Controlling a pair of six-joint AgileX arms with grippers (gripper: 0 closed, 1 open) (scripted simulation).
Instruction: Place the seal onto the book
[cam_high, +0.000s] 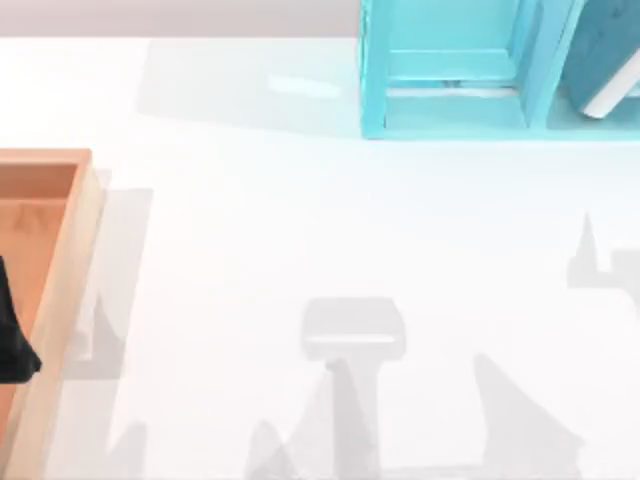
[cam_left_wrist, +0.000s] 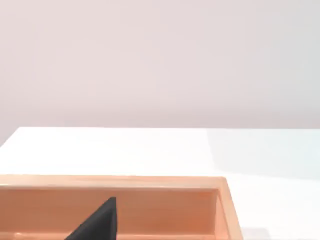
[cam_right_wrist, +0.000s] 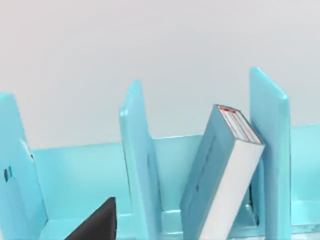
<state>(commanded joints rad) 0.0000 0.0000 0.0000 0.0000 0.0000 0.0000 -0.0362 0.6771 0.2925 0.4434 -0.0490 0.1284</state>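
1. Left edge of the tabletop: a wooden tray (cam_high: 60, 260) lies here; the left gripper (cam_high: 12, 340) hangs over it, its finger state impossible to tell.
2. Tabletop (cam_high: 320, 240): the seal's position cannot be told.
3. Far edge, right: a cyan shelf (cam_high: 445, 70) holds the book (cam_right_wrist: 222, 175), which leans tilted against a divider (cam_right_wrist: 267, 150) in one compartment.
4. The right gripper (cam_right_wrist: 97, 222) faces the shelf; its finger state cannot be told.
5. Step judged: the early reach for the book. The next move calls for drawing the book clear and laying it flat; the dividers crowd it.
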